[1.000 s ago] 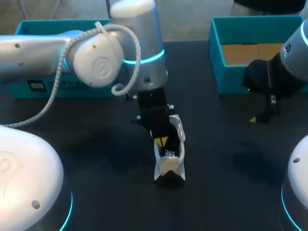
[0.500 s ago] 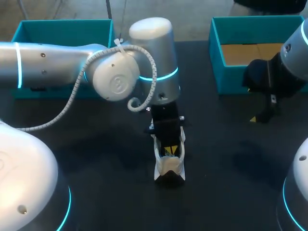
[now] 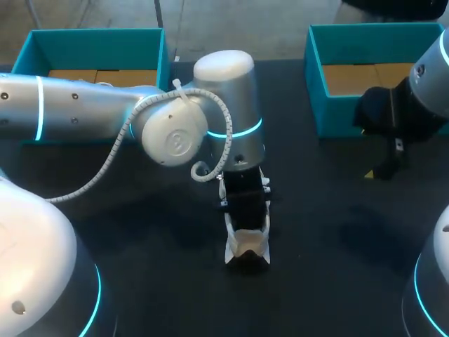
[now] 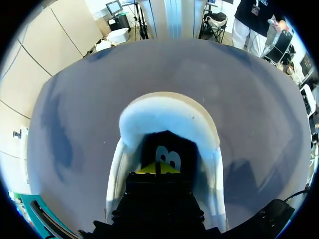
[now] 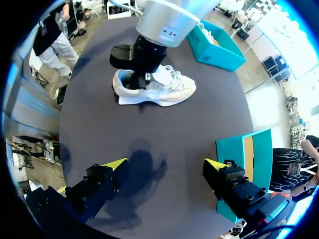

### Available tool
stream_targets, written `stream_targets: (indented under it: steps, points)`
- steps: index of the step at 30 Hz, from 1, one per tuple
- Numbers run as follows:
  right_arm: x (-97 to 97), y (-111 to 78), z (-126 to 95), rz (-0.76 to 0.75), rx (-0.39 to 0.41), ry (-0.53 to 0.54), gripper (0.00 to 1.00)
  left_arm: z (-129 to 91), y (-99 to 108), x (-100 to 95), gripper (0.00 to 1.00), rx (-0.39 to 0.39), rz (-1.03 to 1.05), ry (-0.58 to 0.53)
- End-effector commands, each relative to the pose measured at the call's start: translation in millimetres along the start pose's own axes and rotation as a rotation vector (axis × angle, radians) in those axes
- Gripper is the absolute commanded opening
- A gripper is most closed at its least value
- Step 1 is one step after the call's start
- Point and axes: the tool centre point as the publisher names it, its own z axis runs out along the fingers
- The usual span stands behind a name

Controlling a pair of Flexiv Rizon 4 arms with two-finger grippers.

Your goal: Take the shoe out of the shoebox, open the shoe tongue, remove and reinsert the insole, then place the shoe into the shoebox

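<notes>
A white shoe (image 3: 247, 244) stands upright mid-table, heel toward the near edge. My left gripper (image 3: 245, 208) is sunk into its opening from above. In the left wrist view the left gripper (image 4: 158, 168) has its yellow tips pressed together, shut, over the dark insole (image 4: 168, 152) just inside the padded heel collar (image 4: 167, 113). Whether the tips pinch the insole I cannot tell. My right gripper (image 3: 366, 151) hangs at the right beside the shoebox (image 3: 330, 116), open and empty. The right wrist view shows the right gripper (image 5: 166, 164) wide open over bare table, with the shoe (image 5: 159, 89) well ahead of it.
A second teal box (image 3: 91, 45) sits at the far left behind my left arm (image 3: 84, 112). The right-hand box has a brown cardboard floor. Dark tabletop (image 3: 330, 239) lies between the shoe and my right gripper.
My left arm has swung right and toward the near edge. Its gripper has gone deeper into the shoe, so its yellow tips are now hidden in the head view. The right arm stayed still.
</notes>
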Motion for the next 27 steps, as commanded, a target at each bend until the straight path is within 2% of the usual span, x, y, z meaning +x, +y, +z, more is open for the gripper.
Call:
stream_targets:
  steps: [1,4,8,15,21,23,27]
  points:
    - [0.6,-0.1,1,0.000,0.001,-0.001,1.00,-10,-2,0.0,0.00,-0.024,0.008,0.000]
    - [0.6,-0.1,1,0.000,0.001,-0.001,1.00,-20,-6,3.3,0.00,-0.049,0.030,0.022]
    - [0.6,-0.1,1,0.000,0.001,-0.001,1.00,-21,-11,5.0,0.00,-0.043,0.051,0.034]
    - [0.6,-0.1,1,0.000,0.001,-0.001,1.00,-2,-21,5.8,0.00,-0.016,0.071,0.083]
    - [0.6,-0.1,1,0.000,0.001,-0.001,1.00,11,-20,9.2,0.00,-0.021,0.065,0.133]
    - [0.6,-0.1,1,0.000,0.001,-0.001,1.00,3,-20,9.6,0.00,-0.042,0.060,0.129]
    - [0.6,-0.1,1,0.000,0.001,-0.001,1.00,-23,-18,10.8,0.00,-0.136,0.036,0.130]
